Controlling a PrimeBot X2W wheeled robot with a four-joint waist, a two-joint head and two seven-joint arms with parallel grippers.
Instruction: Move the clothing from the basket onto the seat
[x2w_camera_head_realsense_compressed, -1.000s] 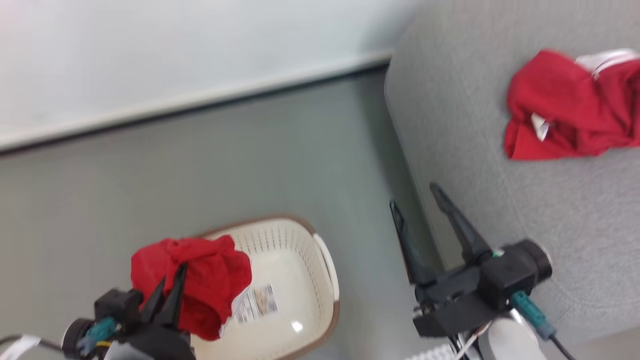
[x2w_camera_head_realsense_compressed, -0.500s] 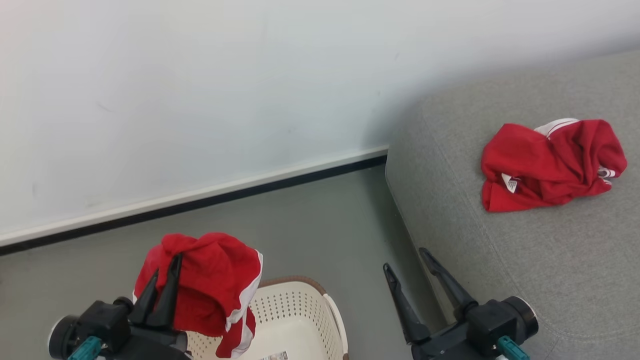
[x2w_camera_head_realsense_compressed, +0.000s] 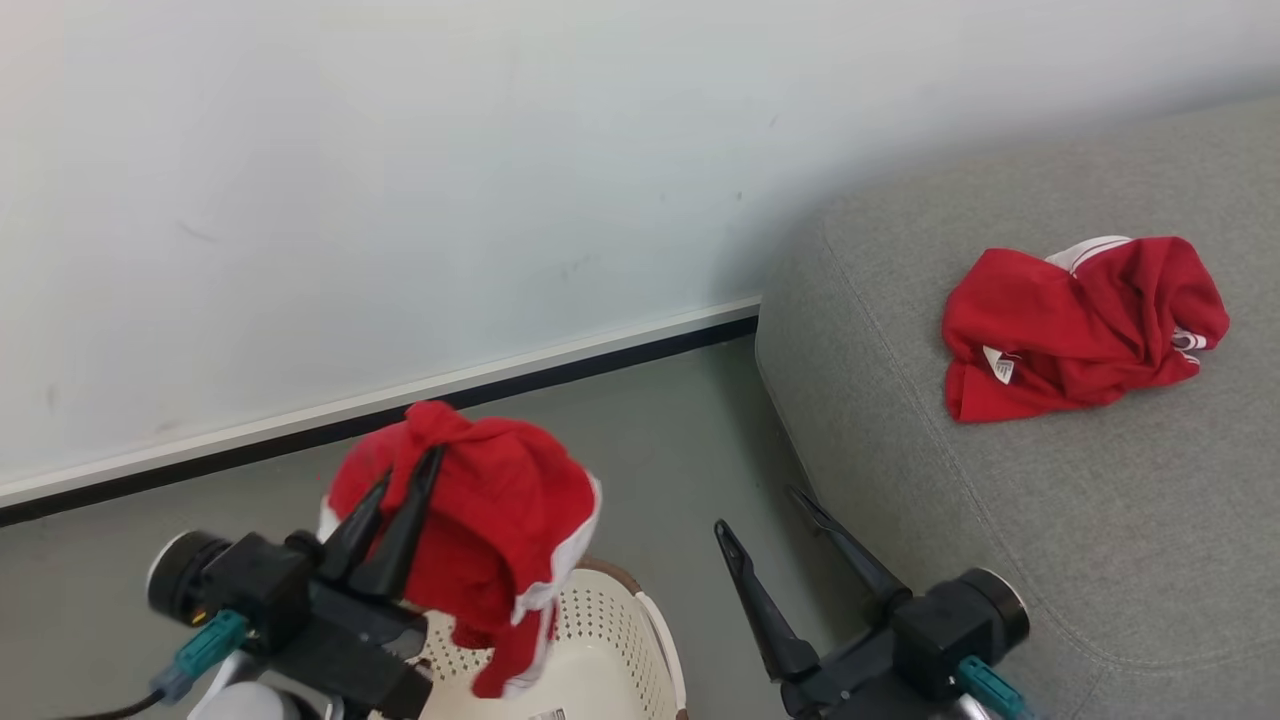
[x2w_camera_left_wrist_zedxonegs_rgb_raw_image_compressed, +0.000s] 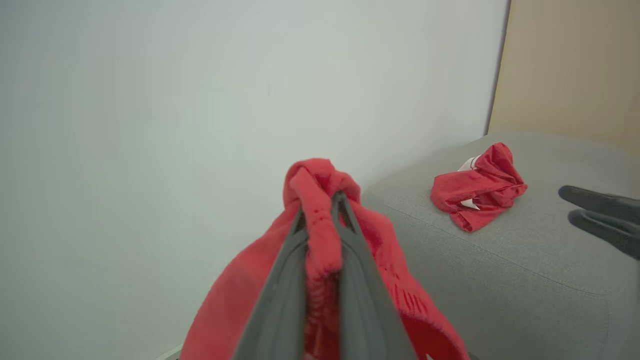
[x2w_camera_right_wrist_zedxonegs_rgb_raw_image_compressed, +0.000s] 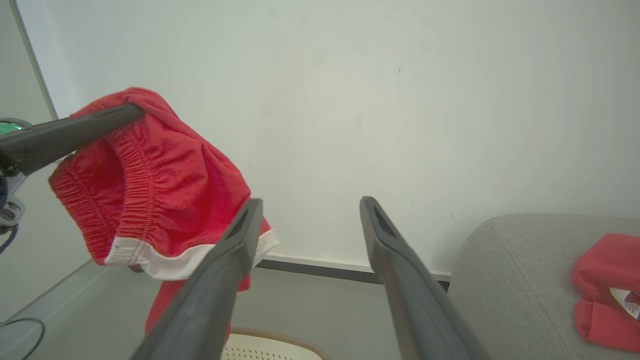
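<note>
My left gripper (x2w_camera_head_realsense_compressed: 407, 468) is shut on a red garment with white trim (x2w_camera_head_realsense_compressed: 490, 520), which hangs in the air above the cream basket (x2w_camera_head_realsense_compressed: 600, 640) at the bottom of the head view. The left wrist view shows the red cloth (x2w_camera_left_wrist_zedxonegs_rgb_raw_image_compressed: 320, 225) pinched between my two fingers, and the right wrist view shows the held garment (x2w_camera_right_wrist_zedxonegs_rgb_raw_image_compressed: 150, 185) at the left. A second red garment (x2w_camera_head_realsense_compressed: 1075, 325) lies crumpled on the grey seat (x2w_camera_head_realsense_compressed: 1000, 520) at the right. My right gripper (x2w_camera_head_realsense_compressed: 765, 510) stands open with nothing in it, beside the seat's edge; its open fingers (x2w_camera_right_wrist_zedxonegs_rgb_raw_image_compressed: 225, 270) rise in its own view.
A pale wall (x2w_camera_head_realsense_compressed: 400, 180) with a white and black skirting (x2w_camera_head_realsense_compressed: 400, 410) runs behind the grey floor (x2w_camera_head_realsense_compressed: 680, 440). The seat's rounded corner (x2w_camera_head_realsense_compressed: 790, 300) sits close to the wall. In the left wrist view a beige panel (x2w_camera_left_wrist_zedxonegs_rgb_raw_image_compressed: 570, 65) stands behind the seat.
The head camera has tilted up, so the wall shows more and the basket less. My left gripper has risen and moved right with the red garment. The right gripper stays open.
</note>
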